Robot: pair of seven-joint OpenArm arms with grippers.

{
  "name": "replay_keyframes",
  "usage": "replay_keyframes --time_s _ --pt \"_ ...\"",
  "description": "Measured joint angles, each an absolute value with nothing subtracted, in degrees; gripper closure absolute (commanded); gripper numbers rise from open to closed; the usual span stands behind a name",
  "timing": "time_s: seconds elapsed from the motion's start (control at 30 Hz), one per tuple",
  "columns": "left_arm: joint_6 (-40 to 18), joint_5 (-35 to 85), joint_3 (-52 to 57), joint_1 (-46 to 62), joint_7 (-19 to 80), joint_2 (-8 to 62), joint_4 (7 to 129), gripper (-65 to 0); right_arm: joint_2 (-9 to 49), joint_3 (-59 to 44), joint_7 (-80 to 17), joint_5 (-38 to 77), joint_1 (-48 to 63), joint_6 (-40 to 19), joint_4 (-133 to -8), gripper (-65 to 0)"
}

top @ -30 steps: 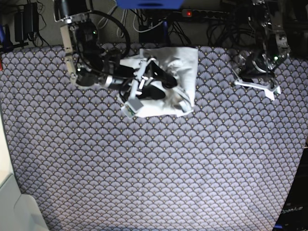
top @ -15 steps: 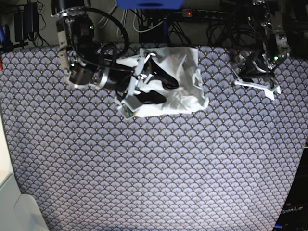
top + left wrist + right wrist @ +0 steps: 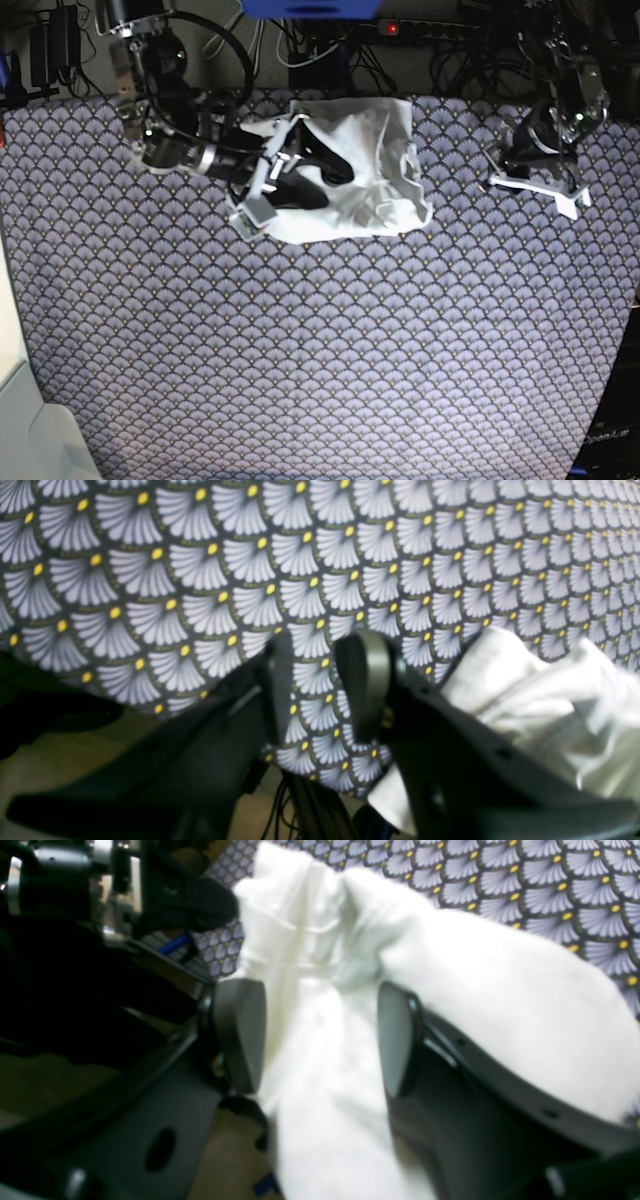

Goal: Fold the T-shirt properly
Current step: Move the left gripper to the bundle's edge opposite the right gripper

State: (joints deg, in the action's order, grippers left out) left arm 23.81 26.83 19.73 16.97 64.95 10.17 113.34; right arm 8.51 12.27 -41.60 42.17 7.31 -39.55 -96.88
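Observation:
The white T-shirt lies in a rumpled bundle at the back middle of the patterned cloth. My right gripper reaches into the bundle from the left. In the right wrist view its jaws stand wide apart, with T-shirt cloth lying loosely between and under the fingers. My left gripper hovers above the cloth at the back right, apart from the shirt. In the left wrist view it shows a narrow gap with only patterned cloth behind it, and the T-shirt is off to the right.
Cables and a power strip run along the table's back edge. A white object sits at the front left corner and a dark box at the front right.
My right arm has drawn back a little to the left. The T-shirt's right side has flopped outward to the right and looks more rumpled. The left gripper has shifted slightly.

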Motion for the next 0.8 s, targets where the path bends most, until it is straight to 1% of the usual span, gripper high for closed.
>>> replay_keyframes --time_s 0.1,0.23,0.3,0.47,0.57,0.7,0.8 --pt "23.90 27.97 19.81 16.97 64.97 10.15 113.95 -19.5 9.15 12.29 -41.28 42.22 7.49 -39.57 -96.84 -30.5" --pt "23.79 39.70 21.98 16.73 65.73 10.63 114.45 -19.5 9.76 12.12 -41.25 42.26 7.35 -39.57 -95.79 -21.2" --pt "23.83 44.84 24.75 16.58 64.73 11.66 114.43 -19.5 10.07 12.19 -41.08 42.37 7.25 -39.57 -94.41 -19.2" --pt "23.97 58.19 29.56 15.84 64.55 13.56 114.37 -19.5 10.50 12.16 -40.62 42.48 7.18 -39.57 -92.44 -18.3" --pt "23.81 62.30 31.59 15.51 64.51 13.63 114.15 -19.5 10.76 12.16 -40.47 42.81 7.20 -39.57 -92.12 -18.2" --pt "23.79 65.52 31.40 15.53 64.55 13.30 113.75 -19.5 11.49 12.16 -40.40 42.87 7.18 -39.64 -91.68 -18.1" --pt "19.62 69.10 31.46 15.53 64.53 11.53 113.75 -19.5 11.60 12.16 -40.18 43.35 7.01 -39.72 -90.45 -18.1"
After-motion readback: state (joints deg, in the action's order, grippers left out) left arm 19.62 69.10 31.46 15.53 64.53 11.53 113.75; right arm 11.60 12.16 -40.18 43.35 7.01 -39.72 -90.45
